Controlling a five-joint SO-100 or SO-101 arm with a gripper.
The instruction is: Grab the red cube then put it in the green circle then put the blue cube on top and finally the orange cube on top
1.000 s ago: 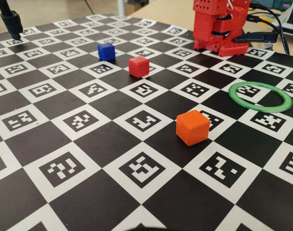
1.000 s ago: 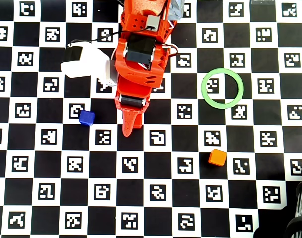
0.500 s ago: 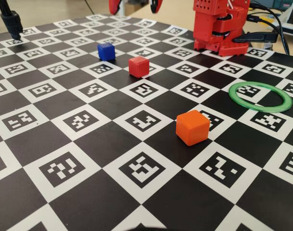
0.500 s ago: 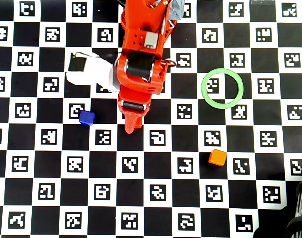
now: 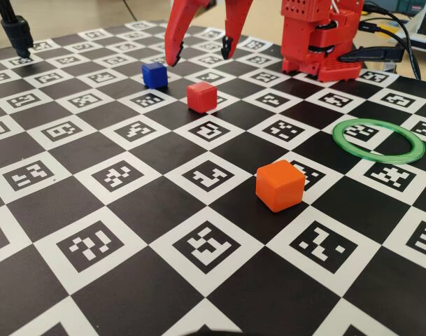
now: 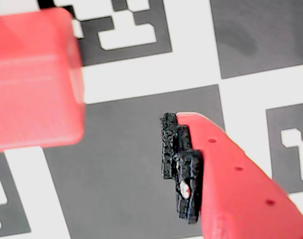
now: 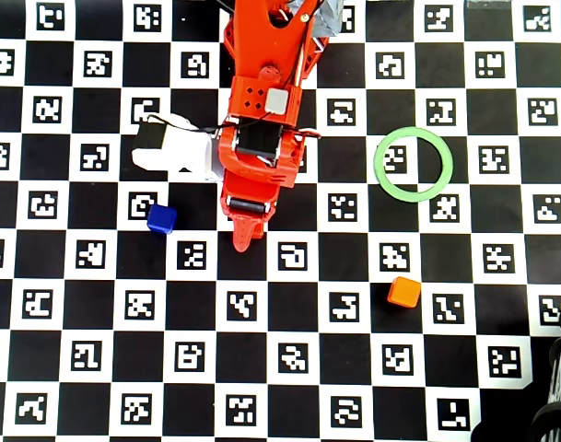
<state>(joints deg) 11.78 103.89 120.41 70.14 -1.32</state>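
Red cube (image 5: 201,96), blue cube (image 5: 154,75), orange cube (image 5: 280,185) and green circle (image 5: 378,141): one of each on checkered board (image 5: 129,210), circle at 3 o'clock of red cube. Gripper (image 5: 200,53) spread wide, tips down, poised above board at 12 o'clock of red cube.

Overhead view: arm (image 7: 262,120) hides the red cube. Wrist view: red cube (image 6: 34,79) blurred, cropped at left edge.
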